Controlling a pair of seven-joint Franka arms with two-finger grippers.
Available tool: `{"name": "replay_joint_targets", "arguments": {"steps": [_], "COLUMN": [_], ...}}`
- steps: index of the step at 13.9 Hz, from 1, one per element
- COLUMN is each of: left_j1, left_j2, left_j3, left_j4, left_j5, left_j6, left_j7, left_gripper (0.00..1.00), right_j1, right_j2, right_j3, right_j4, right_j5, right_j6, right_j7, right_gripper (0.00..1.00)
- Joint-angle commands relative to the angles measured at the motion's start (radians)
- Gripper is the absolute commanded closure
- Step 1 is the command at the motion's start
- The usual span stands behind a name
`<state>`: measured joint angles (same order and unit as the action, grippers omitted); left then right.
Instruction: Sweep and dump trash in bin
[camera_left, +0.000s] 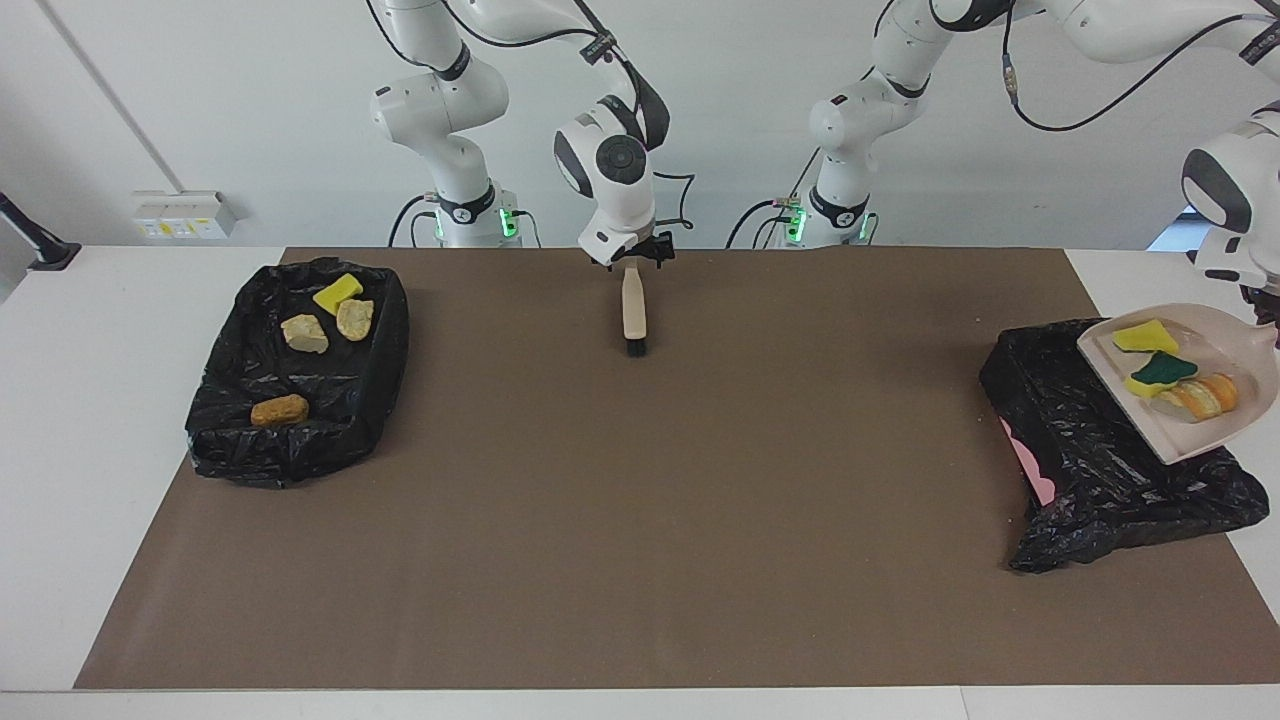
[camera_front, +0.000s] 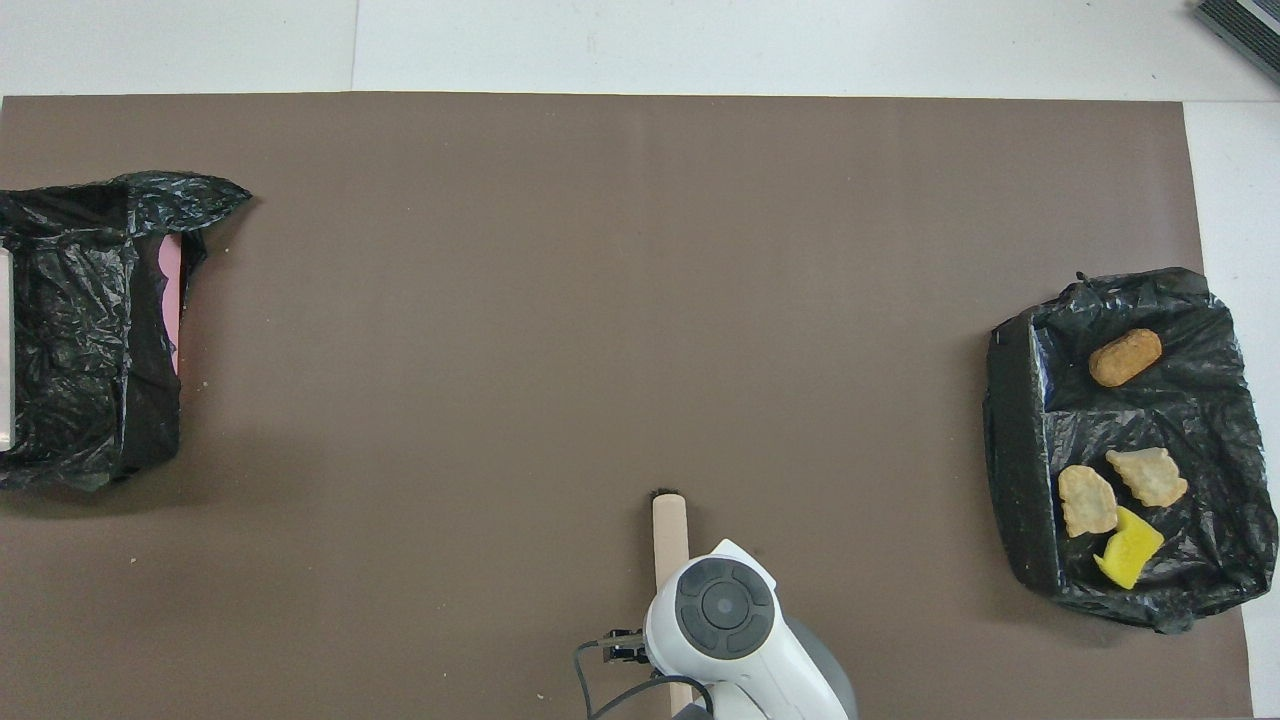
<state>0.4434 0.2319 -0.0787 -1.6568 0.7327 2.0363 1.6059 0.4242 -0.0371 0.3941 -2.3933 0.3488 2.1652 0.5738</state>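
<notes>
Facing view read as a clock dial centred on the brown mat (camera_left: 640, 520). My left claw (camera_left: 1262, 305) is at 3 o'clock, at the very edge of the view, clamped narrow on the handle of the beige dustpan (camera_left: 1225, 325). The pan is in the air, tilted, over the 2 o'clock corner of the black-bagged bin (camera_left: 1100, 470). Trash in the pan: one yellow sponge chunk (camera_left: 1145, 336), one green-backed yellow chunk (camera_left: 1160, 370) and an orange and tan lump (camera_left: 1200, 395), spread across the middle of the pan. None of them is in the bin below. My right claw (camera_left: 634, 262) is at 12 o'clock, at the handle tip of the brush (camera_left: 634, 315). The brush lies flat on the mat, bristles pointing toward 6 o'clock. This claw is wide open, but I cannot tell whether it touches the handle. At 9 o'clock sits a second bagged bin (camera_left: 300, 440) holding four chunks: yellow (camera_left: 337, 292), two pale tan (camera_left: 304, 333) (camera_left: 354, 318) and one orange-brown (camera_left: 279, 410). In the overhead view only a thin strip of the dustpan shows at the edge, over the first bin.
</notes>
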Motion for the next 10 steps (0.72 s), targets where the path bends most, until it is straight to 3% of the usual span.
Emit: {"name": "replay_joint_targets", "arguments": {"steps": [1,5,10], "left_j1": [-0.055,-0.071,-0.072], "left_j2": [0.014,0.024,0.055], "left_j3": [0.01,0.01,0.01], "left_j4": [0.051,0.083,0.135], "left_j5": [0.08,0.174,0.203], "left_j6": [-0.065,-0.096,-0.093], "left_j7": [-0.024,-0.067,-0.08], "left_gripper": [1.0,1.0,1.0], "right_j1": [-0.025,-0.166,-0.346], "right_j2": [0.006,-0.004,0.017], "right_j3": [-0.004,-0.006,-0.004], "right_j4": [0.077,0.225,0.339], "right_j5": [0.01,-0.052,-0.344], "right_j6": [-0.036,-0.07,-0.067], "right_j7": [-0.019,-0.017,-0.031], "right_gripper": [0.0,0.0,0.0]}}
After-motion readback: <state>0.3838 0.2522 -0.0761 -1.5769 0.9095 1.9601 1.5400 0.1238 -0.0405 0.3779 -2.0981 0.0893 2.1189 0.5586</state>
